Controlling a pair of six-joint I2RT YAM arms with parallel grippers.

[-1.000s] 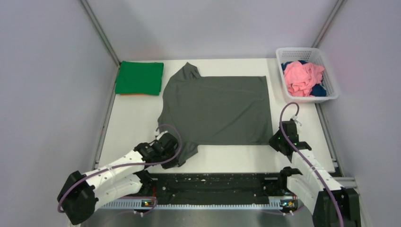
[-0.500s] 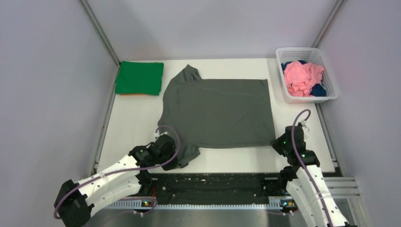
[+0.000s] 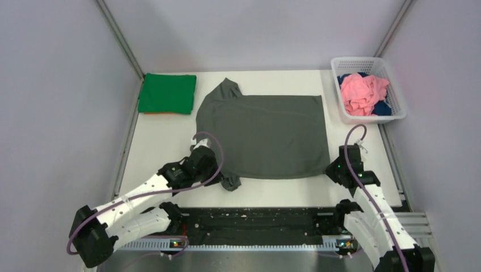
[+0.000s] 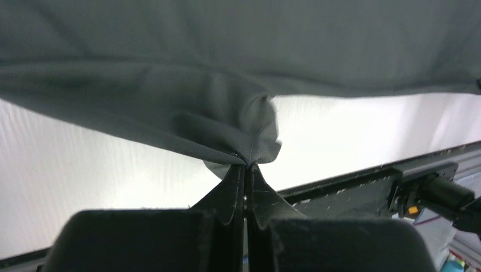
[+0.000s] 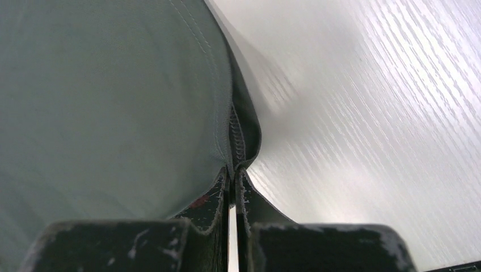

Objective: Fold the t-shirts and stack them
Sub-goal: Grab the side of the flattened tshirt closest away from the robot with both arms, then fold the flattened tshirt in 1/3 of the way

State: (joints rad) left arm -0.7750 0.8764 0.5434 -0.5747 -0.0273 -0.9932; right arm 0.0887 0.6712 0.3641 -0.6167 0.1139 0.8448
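Observation:
The dark grey t-shirt (image 3: 264,133) lies spread across the middle of the table. My left gripper (image 3: 209,169) is shut on its near left edge by the sleeve, which hangs bunched (image 4: 227,122) above the fingertips (image 4: 235,181). My right gripper (image 3: 333,170) is shut on the near right hem corner (image 5: 235,133). The bright green t-shirt (image 3: 167,93) lies folded at the far left. The pink t-shirt (image 3: 362,92) and the dark blue t-shirt (image 3: 383,107) lie crumpled in the basket.
The white lattice basket (image 3: 397,90) stands at the far right corner. An orange edge (image 3: 152,113) shows under the green shirt. A black rail (image 3: 255,218) runs along the near table edge between the arm bases.
My left gripper has lifted the near edge of the grey shirt and carried it a little away from the rail. The near left sleeve has bunched up beside my left gripper.

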